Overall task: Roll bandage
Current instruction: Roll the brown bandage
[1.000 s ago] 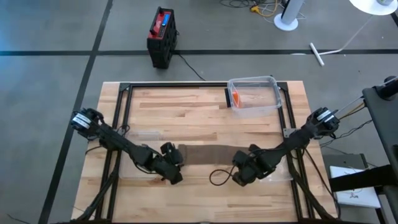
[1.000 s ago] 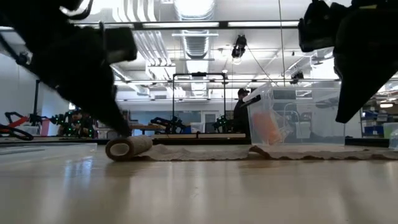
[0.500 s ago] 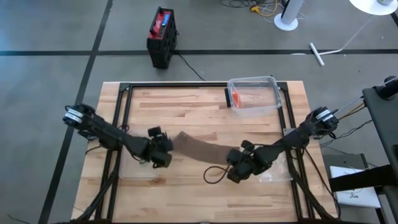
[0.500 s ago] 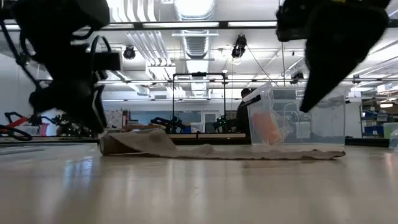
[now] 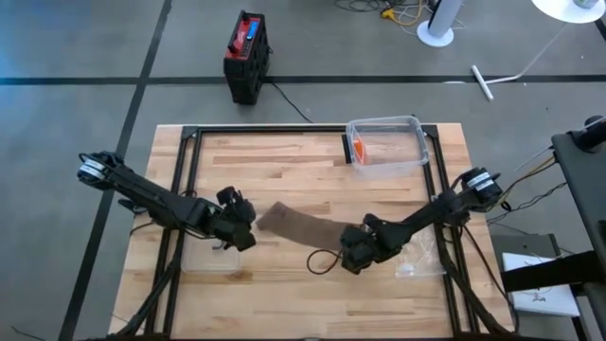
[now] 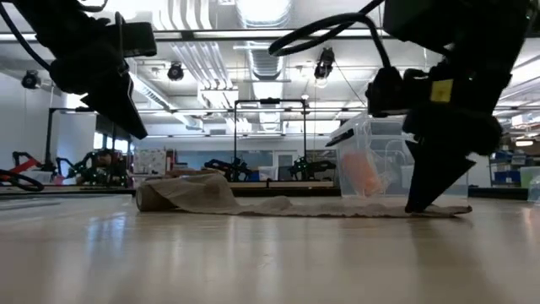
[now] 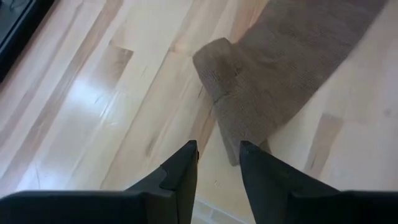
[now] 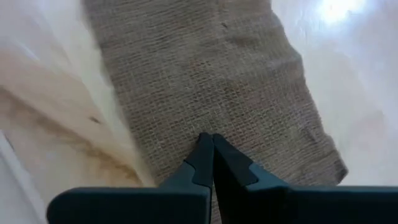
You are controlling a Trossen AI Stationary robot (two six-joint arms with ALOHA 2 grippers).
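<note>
The brown bandage (image 5: 308,230) lies as a flat strip slanting across the table's middle. Its left end (image 7: 217,65) is a loose folded hump that rests on the wood (image 6: 181,192). My left gripper (image 5: 246,235) hovers just left of that end, raised off the table (image 6: 126,114). It is nearly shut and empty, its fingers on either side of a gap (image 7: 219,158). My right gripper (image 5: 352,258) is shut and stands with its tips on the bandage's right end (image 6: 418,207). My right gripper presses its shut fingertips (image 8: 208,149) down on the bandage's right end (image 8: 249,155), a little in from the end edge. The fingers slant down from above. The bandage lies flat on the table under them.
A clear plastic box (image 5: 385,147) with something orange inside stands at the far right. A black cable loop (image 5: 322,261) lies beside my right gripper. Clear plastic sheets lie at the near left (image 5: 210,258) and the near right (image 5: 417,265). Black frame rails (image 5: 284,130) border the table.
My left gripper has let go of the rolled left end, moved left and toward the far edge, and risen. The roll has slumped into a loose fold, and that end has swung toward the far edge. My right gripper has shifted slightly left and come down onto the right end.
</note>
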